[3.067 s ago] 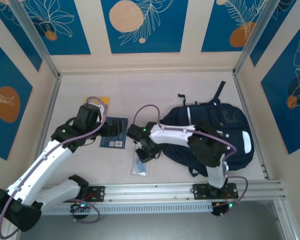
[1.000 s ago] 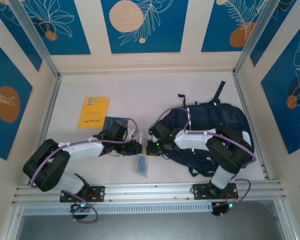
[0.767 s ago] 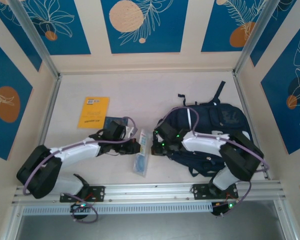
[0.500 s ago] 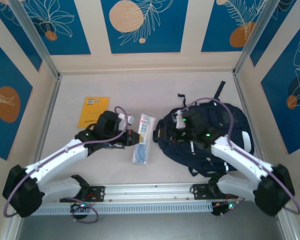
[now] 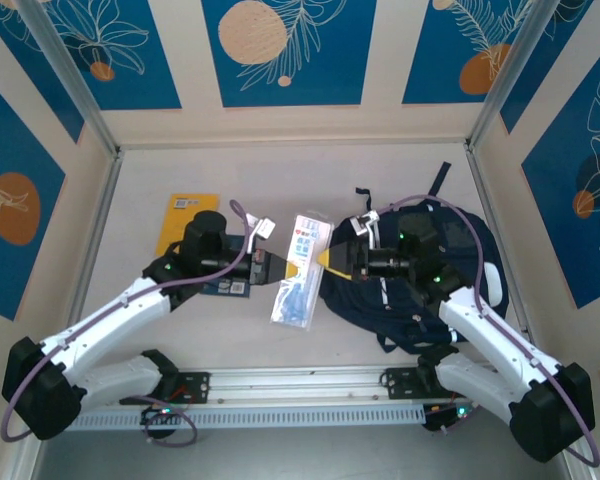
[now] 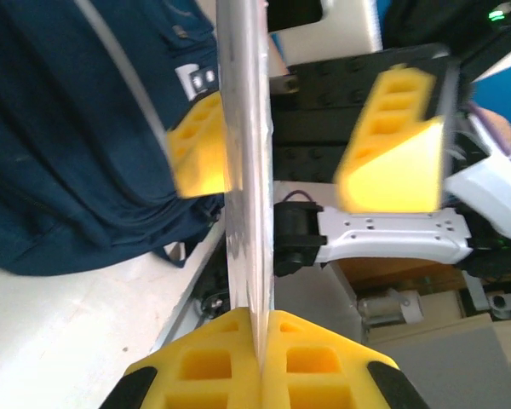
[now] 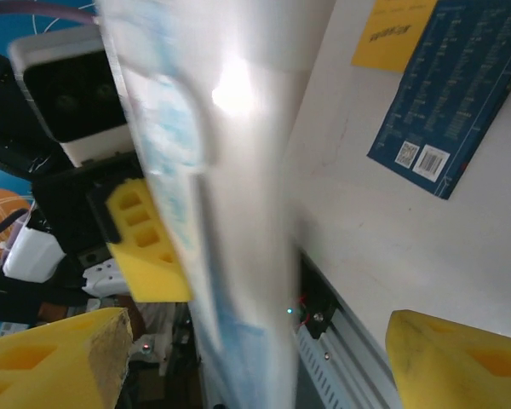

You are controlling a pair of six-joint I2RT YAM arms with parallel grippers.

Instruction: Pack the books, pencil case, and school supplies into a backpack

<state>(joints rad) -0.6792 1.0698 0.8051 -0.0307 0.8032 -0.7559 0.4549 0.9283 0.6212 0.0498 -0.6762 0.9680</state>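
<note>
From above, my left gripper [image 5: 277, 268] pinches the pale blue-white flat packet [image 5: 300, 262] near its middle, above the tabletop [image 5: 280, 180] between my two arms. The packet is closer to the large dark navy fabric backpack [image 5: 450, 250] than half a second ago. My right gripper [image 5: 325, 262], then over the backpack, now faces the packet with jaws spread; a few seconds ago they were pressed together. The yellow-orange thin book [image 5: 185, 215] lies toward the far left edge and the dark navy thin book [image 5: 225, 285] beside it, both unmoved. From my left wrist, the packet [image 6: 245, 170] stands edge-on, clamped between my fingers [image 6: 204, 366], and the right gripper's yellow fingers [image 6: 392, 149] flank it. From my right wrist, the packet [image 7: 230, 170] fills the gap between my parted fingers [image 7: 51, 358].
</note>
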